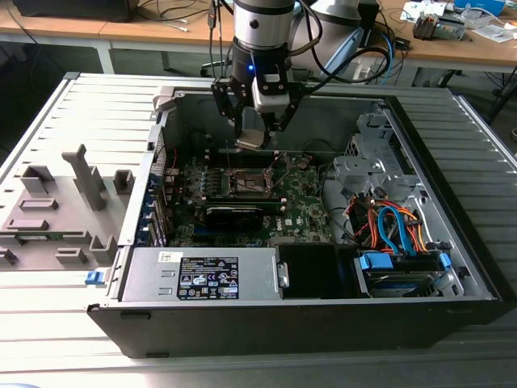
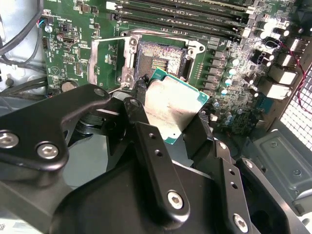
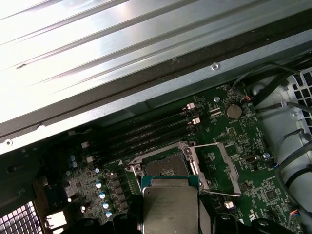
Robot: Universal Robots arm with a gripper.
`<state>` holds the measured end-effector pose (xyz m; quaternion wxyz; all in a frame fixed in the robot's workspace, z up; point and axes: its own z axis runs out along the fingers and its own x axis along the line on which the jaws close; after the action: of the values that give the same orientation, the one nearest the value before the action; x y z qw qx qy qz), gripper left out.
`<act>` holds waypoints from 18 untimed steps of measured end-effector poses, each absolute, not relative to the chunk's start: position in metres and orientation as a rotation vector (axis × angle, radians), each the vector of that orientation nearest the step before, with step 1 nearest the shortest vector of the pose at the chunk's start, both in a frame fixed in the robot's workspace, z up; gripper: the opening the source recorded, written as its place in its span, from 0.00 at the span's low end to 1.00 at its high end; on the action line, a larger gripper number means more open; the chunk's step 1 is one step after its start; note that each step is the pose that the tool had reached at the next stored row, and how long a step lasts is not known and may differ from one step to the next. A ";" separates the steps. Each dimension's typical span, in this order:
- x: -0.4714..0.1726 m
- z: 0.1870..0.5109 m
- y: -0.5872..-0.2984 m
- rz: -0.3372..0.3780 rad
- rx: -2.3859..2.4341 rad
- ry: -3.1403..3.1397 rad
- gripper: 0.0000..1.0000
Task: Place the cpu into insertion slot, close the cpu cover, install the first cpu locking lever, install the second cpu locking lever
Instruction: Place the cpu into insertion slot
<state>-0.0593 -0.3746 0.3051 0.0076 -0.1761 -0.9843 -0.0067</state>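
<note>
My gripper (image 1: 254, 137) hangs inside the open computer case, shut on the cpu (image 1: 252, 140), a flat silvery-tan square with a green edge. In the second wrist view the black fingers (image 2: 141, 122) pinch the cpu (image 2: 173, 109) by two opposite edges, and it is tilted. The insertion slot (image 2: 158, 58) lies uncovered on the green motherboard below, its dark centre showing. The cpu cover (image 2: 113, 58) is swung open to one side of the slot. In the first wrist view the cpu (image 3: 170, 207) hovers just short of the slot (image 3: 165, 168), and the cover (image 3: 219, 168) stands open beside it.
Memory slots (image 3: 151, 129) run along the far side of the socket. A black card (image 1: 234, 214) lies nearer the front, a power supply (image 1: 202, 275) and a drive bay with cables (image 1: 396, 234) fill the front. Grey fixtures (image 1: 56, 210) stand outside the case on the exterior view's left.
</note>
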 end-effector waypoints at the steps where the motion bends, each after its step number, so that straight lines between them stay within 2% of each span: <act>1: -0.059 0.305 -0.375 -0.021 -0.554 -3.077 0.55; 18: -0.059 0.305 -0.375 -0.021 -0.584 -3.071 0.55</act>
<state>-0.0593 -0.3746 0.3051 0.0075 -0.1869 -0.9823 -0.0068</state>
